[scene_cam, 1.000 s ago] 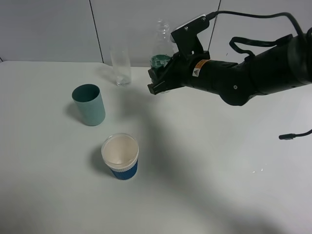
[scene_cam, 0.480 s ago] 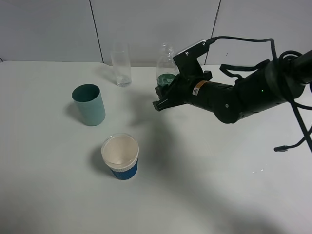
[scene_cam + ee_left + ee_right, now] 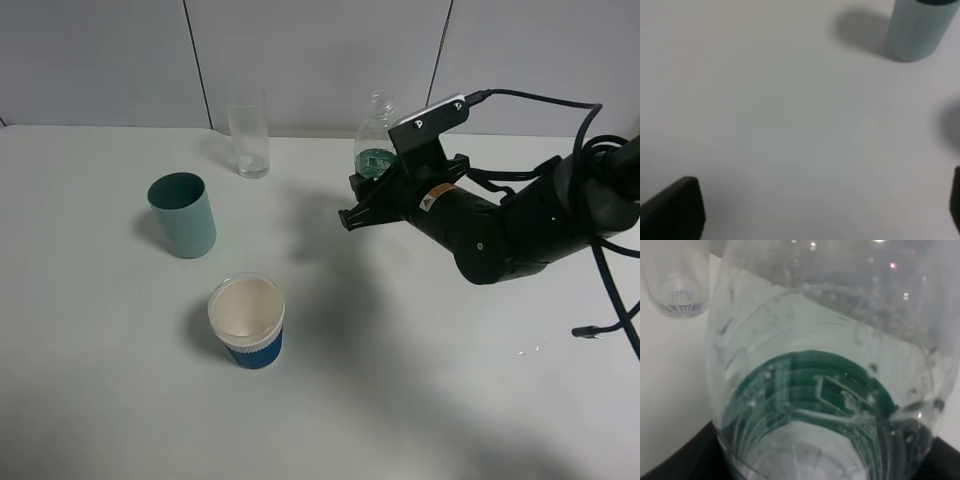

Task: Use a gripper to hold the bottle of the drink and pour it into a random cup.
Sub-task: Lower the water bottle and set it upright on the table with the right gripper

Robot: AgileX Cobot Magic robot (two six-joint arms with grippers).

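We are holding the bottle (image 3: 374, 152) in our right gripper (image 3: 372, 198), toward the back of the white surface (image 3: 120, 400), to the right of the tall clear glass (image 3: 248, 135). The bottle is standing roughly upright — its long axis running up and down, its open neck pointing upward above the black arm (image 3: 510, 225). Our jaws are closing on its lower body, around the green label; from the right wrist view the bottle (image 3: 825, 365) is filling almost the whole frame, with clear liquid and droplets showing inside and the green label visible through the plastic.

The clear glass (image 3: 677, 275) is standing just beside the bottle and looking empty. Further forward, the teal cup (image 3: 183, 214) is standing upright with a dark interior — contents we cannot tell. The white cup with the blue sleeve (image 3: 247, 321) is standing nearest the front, open and showing a pale empty inside.

The left wrist view is showing only dark edges of our left gripper, set far apart, its jaws standing wide open; the teal cup (image 3: 920, 27) is showing beyond it.
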